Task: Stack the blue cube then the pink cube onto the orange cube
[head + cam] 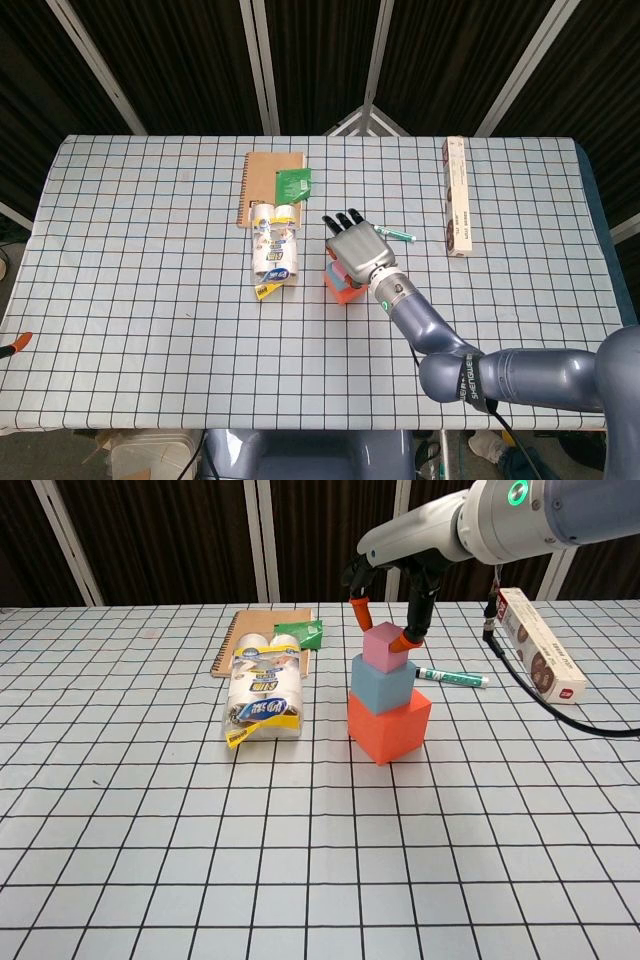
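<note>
The orange cube (389, 728) stands on the table with the blue cube (381, 684) on it and the pink cube (380, 646) on top. My right hand (390, 608) hovers just over the pink cube with its fingers spread. The thumb tip (400, 640) lies by the cube's right edge, and another fingertip (357, 608) is above and left of it. In the head view the right hand (357, 249) covers most of the stack, leaving only parts of the three cubes (340, 291) visible. My left hand is out of sight but for a fingertip at the left edge of the head view.
A pack of rolls (262, 692) lies left of the stack, with a notebook (262, 630) and a green packet (299, 633) behind it. A green pen (450, 677) lies just right of the stack, and a long box (538, 656) further right.
</note>
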{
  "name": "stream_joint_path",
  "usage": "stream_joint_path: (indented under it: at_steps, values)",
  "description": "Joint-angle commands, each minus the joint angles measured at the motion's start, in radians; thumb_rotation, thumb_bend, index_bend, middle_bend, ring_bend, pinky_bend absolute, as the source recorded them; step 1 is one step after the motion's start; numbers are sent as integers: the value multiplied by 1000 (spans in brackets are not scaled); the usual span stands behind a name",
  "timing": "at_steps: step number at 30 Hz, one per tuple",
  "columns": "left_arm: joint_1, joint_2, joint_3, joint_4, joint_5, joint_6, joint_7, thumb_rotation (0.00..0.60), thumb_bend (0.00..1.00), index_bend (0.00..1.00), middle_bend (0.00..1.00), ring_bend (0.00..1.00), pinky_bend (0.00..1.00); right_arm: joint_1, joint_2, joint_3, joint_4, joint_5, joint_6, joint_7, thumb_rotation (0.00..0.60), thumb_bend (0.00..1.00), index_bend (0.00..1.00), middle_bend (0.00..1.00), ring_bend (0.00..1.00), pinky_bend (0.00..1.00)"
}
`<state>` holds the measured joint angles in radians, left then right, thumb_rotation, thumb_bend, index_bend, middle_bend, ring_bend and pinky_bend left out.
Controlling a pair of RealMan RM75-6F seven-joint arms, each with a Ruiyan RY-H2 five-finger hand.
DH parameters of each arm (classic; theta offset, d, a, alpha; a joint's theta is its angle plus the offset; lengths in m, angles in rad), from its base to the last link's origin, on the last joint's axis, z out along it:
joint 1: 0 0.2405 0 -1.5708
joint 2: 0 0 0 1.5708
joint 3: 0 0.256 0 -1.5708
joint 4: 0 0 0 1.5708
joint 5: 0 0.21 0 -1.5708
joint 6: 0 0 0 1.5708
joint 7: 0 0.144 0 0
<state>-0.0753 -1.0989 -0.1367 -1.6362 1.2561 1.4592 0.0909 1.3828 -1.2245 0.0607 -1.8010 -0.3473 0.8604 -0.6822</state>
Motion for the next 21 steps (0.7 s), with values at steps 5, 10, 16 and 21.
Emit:
stream_joint_path:
  at_steps: [5, 10, 16, 21]
  values:
    - [-1, 0, 1, 0, 2, -1, 2, 600, 120, 83, 0, 0, 0, 2, -1, 1, -3, 3, 9, -4, 600, 361, 420, 0, 7, 0]
    - [-1, 0, 0, 0, 0, -1, 2, 600, 120, 83, 0, 0, 0, 2, -4, 2, -4, 6, 16, -8, 600, 350, 397, 0, 6, 0]
    - [-1, 0, 0, 0, 0, -3, 3, 600, 120, 83, 0, 0, 0, 4, -2, -2, -4, 16, 12, -14, 600, 344, 262, 0, 6, 0]
    - [-1, 0, 0, 0, -1, -2, 2, 600, 120, 83, 0, 0, 0, 10, 8, -11, -14, 29, 5, -28, 600, 343, 197, 0, 2, 0]
